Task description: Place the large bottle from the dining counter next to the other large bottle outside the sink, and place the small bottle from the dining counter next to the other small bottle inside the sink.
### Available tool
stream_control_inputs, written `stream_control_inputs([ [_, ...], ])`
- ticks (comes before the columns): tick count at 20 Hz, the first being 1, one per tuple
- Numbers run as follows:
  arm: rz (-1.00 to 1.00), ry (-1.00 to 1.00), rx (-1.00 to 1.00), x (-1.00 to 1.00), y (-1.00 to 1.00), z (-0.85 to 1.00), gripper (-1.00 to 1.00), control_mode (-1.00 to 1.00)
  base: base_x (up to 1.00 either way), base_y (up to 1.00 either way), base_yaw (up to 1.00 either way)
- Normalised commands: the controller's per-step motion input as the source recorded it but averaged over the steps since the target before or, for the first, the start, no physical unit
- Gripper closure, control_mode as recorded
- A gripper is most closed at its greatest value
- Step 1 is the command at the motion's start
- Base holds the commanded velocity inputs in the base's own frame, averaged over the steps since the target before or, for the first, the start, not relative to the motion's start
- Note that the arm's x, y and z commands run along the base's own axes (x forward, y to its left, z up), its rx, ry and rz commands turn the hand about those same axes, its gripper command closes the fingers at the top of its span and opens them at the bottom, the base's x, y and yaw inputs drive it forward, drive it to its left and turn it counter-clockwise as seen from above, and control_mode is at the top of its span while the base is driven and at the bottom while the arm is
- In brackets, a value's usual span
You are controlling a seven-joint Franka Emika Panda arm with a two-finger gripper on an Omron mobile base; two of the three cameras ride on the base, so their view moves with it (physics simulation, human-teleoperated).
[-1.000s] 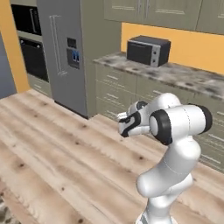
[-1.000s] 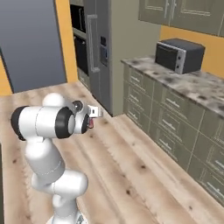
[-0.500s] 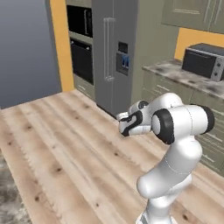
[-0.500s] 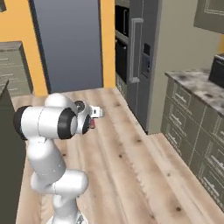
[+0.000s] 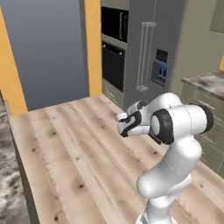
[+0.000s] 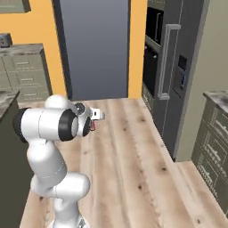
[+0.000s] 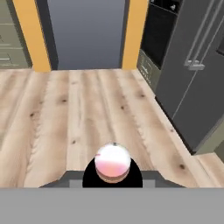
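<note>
Nearest, at the bottom centre of the hand view, a bottle (image 7: 113, 162) shows end-on: a pale, pinkish round top over a dark round body. It sits right where the fingers would meet, so the jaws look clamped on it. In the right base view the gripper (image 6: 94, 119) is tucked close to the arm's folded forearm, left of centre, with a fleck of red just beneath it. That red hints at the labelled large bottle, but I cannot tell for certain which bottle this is.

Below and beyond the hand lies the pale wooden floor (image 7: 87, 105), bare across the middle of the frame. A mottled stone countertop (image 5: 8, 183) runs down the lower left edge of the left base view, perhaps the dining counter.

Farther off, a dark grey fridge (image 7: 197, 87) stands at the right, with a black wall oven (image 7: 159, 39) beside it. A flat grey-blue panel (image 7: 85, 33) framed by orange wall (image 7: 30, 35) fills the top centre.

By my reading, this is the carry step: bottle picked up, arm folded for travel. The next move calls for bringing the base round to face the sink, then setting the bottle beside its match.
</note>
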Motion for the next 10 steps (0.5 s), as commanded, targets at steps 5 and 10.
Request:
stream_control_inputs([
  [5,0.00,0.00,0.00,0.00,0.00,0.00,1.00,1.00,1.00,0.00,0.29],
  [10,0.00,0.00,0.00,0.00,0.00,0.00,1.00,1.00,1.00,0.00,0.31],
])
